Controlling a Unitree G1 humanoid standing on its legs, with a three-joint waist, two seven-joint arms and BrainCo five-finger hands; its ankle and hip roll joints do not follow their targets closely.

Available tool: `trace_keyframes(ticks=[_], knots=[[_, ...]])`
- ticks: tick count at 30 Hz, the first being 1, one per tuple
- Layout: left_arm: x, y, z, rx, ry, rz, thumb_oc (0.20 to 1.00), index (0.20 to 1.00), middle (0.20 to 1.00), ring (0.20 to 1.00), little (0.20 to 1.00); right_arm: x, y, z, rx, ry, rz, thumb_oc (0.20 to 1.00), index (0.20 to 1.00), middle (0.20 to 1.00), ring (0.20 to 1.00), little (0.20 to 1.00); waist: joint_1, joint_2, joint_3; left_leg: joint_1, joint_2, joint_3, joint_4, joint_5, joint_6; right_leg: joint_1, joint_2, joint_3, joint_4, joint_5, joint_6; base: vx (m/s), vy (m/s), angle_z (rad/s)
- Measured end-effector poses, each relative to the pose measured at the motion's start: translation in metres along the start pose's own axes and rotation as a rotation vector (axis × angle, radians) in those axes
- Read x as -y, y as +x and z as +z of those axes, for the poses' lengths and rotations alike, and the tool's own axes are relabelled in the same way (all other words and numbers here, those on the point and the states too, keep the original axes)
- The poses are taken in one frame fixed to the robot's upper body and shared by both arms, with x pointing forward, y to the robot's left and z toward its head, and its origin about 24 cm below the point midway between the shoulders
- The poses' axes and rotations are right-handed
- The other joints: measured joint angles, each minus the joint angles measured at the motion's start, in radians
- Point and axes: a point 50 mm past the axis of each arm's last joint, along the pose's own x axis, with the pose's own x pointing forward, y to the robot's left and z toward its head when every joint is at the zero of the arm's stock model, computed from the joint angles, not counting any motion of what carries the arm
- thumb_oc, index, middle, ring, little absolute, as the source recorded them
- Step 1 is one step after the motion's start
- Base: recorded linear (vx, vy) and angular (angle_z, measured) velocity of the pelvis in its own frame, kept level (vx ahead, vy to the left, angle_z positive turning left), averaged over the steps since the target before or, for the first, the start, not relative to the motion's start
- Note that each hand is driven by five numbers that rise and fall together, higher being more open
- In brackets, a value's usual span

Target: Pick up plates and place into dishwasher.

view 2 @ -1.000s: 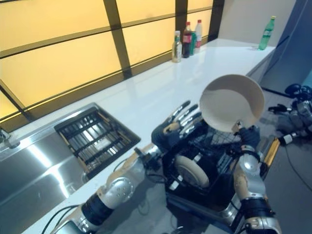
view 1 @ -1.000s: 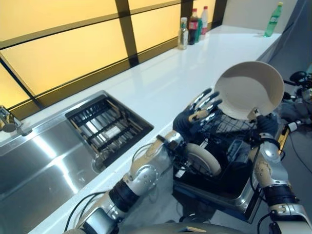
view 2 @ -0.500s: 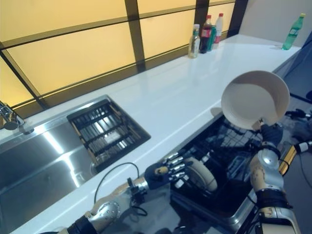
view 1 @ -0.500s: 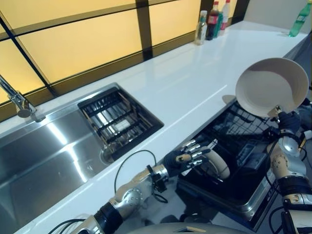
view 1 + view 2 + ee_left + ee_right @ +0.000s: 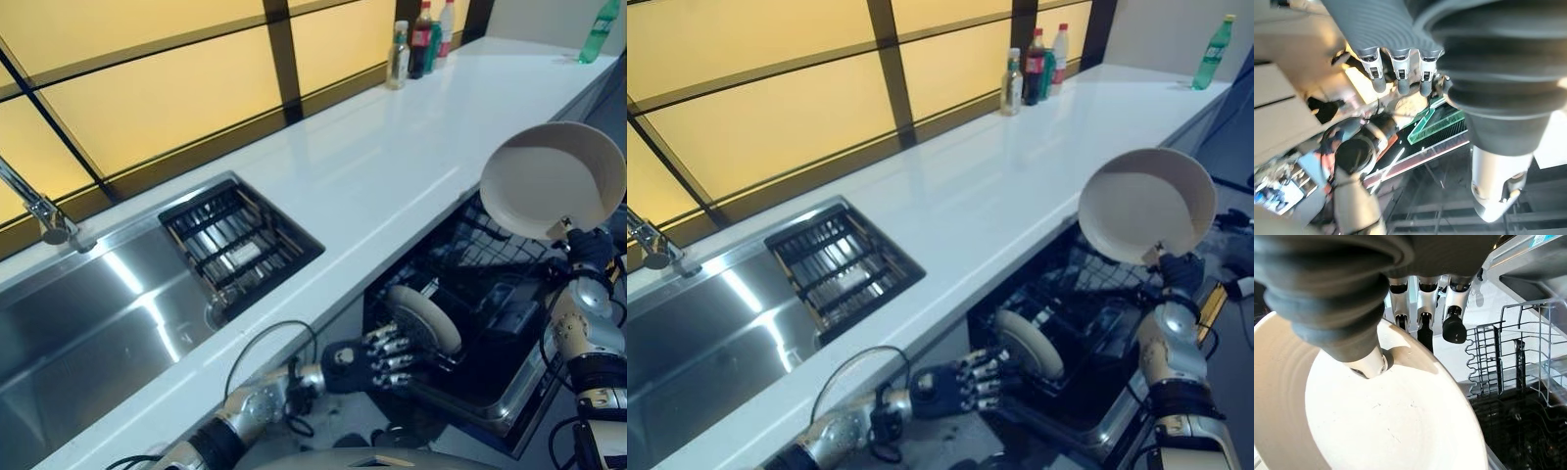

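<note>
White counter (image 5: pixel 392 166) runs ahead of me above the open dishwasher (image 5: pixel 490 323). My right hand (image 5: pixel 588 253) pinches one cream plate (image 5: pixel 554 181) by its lower rim, thumb on its face, raised over the rack. My left hand (image 5: pixel 377 357), fingers relaxed and empty, hangs just beside a second plate (image 5: pixel 423 318) standing upright in the rack. Four bottles (image 5: pixel 421 29) stand far back; a sink (image 5: pixel 108 313) lies left.
</note>
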Motion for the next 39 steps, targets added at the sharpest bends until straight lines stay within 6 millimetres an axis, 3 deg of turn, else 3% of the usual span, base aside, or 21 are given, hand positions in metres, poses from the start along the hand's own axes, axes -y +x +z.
trace_keyframes(ticks=[4, 9, 13, 18, 22, 26, 33, 37, 39], knots=[[0.003, 0.006, -0.008, -0.064, -0.032, -0.037, 1.000, 1.000, 1.000, 1.000, 1.000, 0.000, 0.000, -0.001, -0.003, -0.002, 0.010, 0.200, 0.200, 0.200, 0.200, 0.200, -0.014, -0.002, 0.002, 0.007, -0.007, 0.002, 0.000, -0.003, -0.001, 0.006, -0.003, 0.000, 0.004, -0.001, 0.002, 0.01, 0.012, 0.00], [-0.010, -0.006, -0.017, -0.079, -0.076, 0.099, 1.000, 1.000, 1.000, 1.000, 1.000, 0.004, 0.001, -0.005, -0.016, -0.011, 0.022, 0.200, 0.200, 0.200, 0.200, 0.200, -0.022, -0.011, 0.007, 0.014, -0.008, 0.004, 0.000, -0.007, -0.001, 0.008, -0.003, 0.005, 0.008, -0.007, 0.008, 0.01, 0.017, -0.03], [-0.024, -0.040, -0.042, -0.094, -0.173, 0.204, 1.000, 1.000, 1.000, 1.000, 1.000, 0.005, 0.002, -0.005, -0.018, -0.012, 0.048, 0.200, 0.200, 0.200, 0.200, 0.200, -0.037, -0.011, 0.007, 0.014, -0.005, 0.004, -0.001, -0.007, -0.002, 0.007, -0.004, 0.005, 0.011, -0.010, 0.007, 0.00, 0.000, 0.00], [-0.025, -0.091, -0.076, -0.146, -0.299, 0.285, 1.000, 1.000, 1.000, 1.000, 1.000, 0.005, 0.002, -0.004, -0.015, -0.014, 0.049, 0.200, 0.200, 0.200, 0.200, 0.200, -0.033, -0.010, 0.008, 0.013, -0.003, 0.002, 0.000, -0.007, -0.002, 0.006, -0.002, 0.002, 0.011, -0.011, 0.004, 0.00, 0.000, 0.00], [-0.026, -0.125, -0.084, -0.154, -0.266, 0.426, 1.000, 1.000, 1.000, 1.000, 1.000, 0.010, 0.002, -0.003, -0.010, -0.008, 0.029, 0.200, 0.200, 0.200, 0.200, 0.200, -0.007, -0.009, 0.009, 0.012, -0.003, -0.002, 0.000, -0.007, -0.002, 0.008, -0.003, -0.001, 0.011, -0.012, 0.004, 0.03, -0.025, 0.02], [-0.027, -0.149, -0.088, -0.164, -0.215, 0.562, 1.000, 1.000, 1.000, 1.000, 1.000, 0.021, 0.000, 0.000, 0.011, -0.045, 0.002, 0.200, 0.200, 0.200, 0.200, 0.200, 0.017, -0.008, 0.008, 0.011, -0.001, -0.014, 0.004, -0.006, -0.003, 0.008, -0.005, -0.017, 0.016, -0.020, 0.002, 0.06, -0.111, 0.11], [-0.022, -0.176, -0.103, -0.164, -0.202, 0.762, 1.000, 1.000, 1.000, 1.000, 1.000, 0.041, -0.011, -0.014, -0.019, -0.228, -0.015, 0.200, 0.200, 0.200, 0.200, 0.200, 0.023, -0.002, 0.009, -0.007, -0.003, -0.045, 0.019, -0.009, -0.007, 0.007, -0.005, -0.045, 0.022, -0.030, -0.002, 0.05, -0.071, 0.11], [-0.024, -0.189, -0.099, -0.141, -0.153, 0.895, 1.000, 1.000, 1.000, 1.000, 1.000, 0.041, -0.012, -0.016, -0.018, -0.274, 0.000, 0.200, 0.200, 0.200, 0.200, 0.200, 0.075, -0.001, 0.021, -0.012, -0.011, -0.112, 0.078, -0.057, -0.010, -0.028, 0.003, -0.008, 0.068, -0.037, -0.005, 0.01, -0.050, -0.46], [-0.023, -0.197, -0.101, -0.153, -0.152, 0.970, 1.000, 1.000, 1.000, 1.000, 1.000, 0.041, -0.012, -0.015, -0.013, -0.299, 0.005, 0.200, 0.200, 0.200, 0.200, 0.200, 0.071, -0.004, 0.030, -0.024, -0.014, -0.118, 0.098, -0.068, -0.007, -0.034, -0.003, -0.010, 0.082, -0.047, 0.003, -0.04, -0.024, -0.03]])
